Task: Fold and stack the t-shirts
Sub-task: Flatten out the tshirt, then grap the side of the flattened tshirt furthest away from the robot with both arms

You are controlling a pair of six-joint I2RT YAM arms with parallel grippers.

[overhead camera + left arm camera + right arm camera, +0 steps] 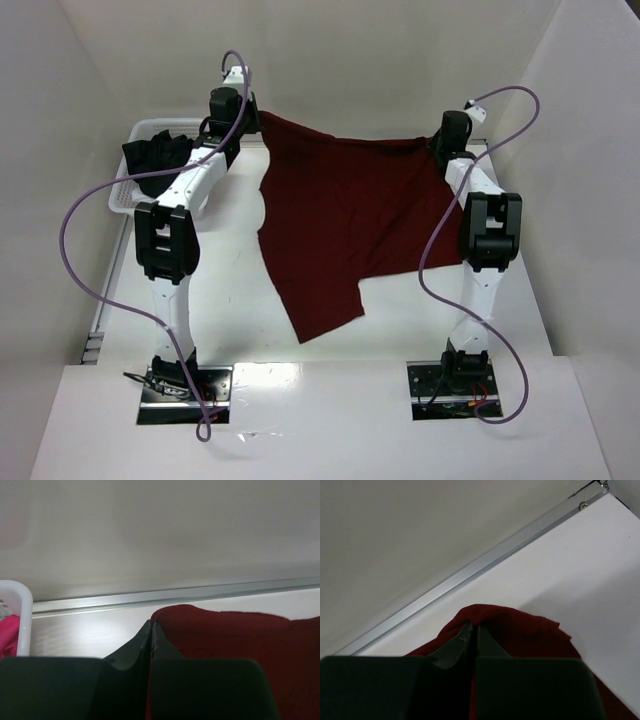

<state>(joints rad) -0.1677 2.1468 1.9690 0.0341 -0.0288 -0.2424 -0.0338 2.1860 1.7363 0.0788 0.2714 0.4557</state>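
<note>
The large maroon t-shirt (345, 220) hangs spread between my two arms over the back half of the table, its lower part draping toward the front with a sleeve at the bottom. My left gripper (250, 112) is shut on its far left corner (210, 630). My right gripper (440, 140) is shut on its far right corner (520, 625). In each wrist view the black fingers (151, 635) (474, 637) press together with red cloth pinched at the tips. A black t-shirt (155, 155) lies bunched in the white mesh basket (125, 195) at the back left.
The basket's white rim (22, 615) shows at the left of the left wrist view, with pink cloth (7, 635) inside. A metal rail (175, 597) runs along the table's back edge against the white wall. Purple cables loop beside both arms.
</note>
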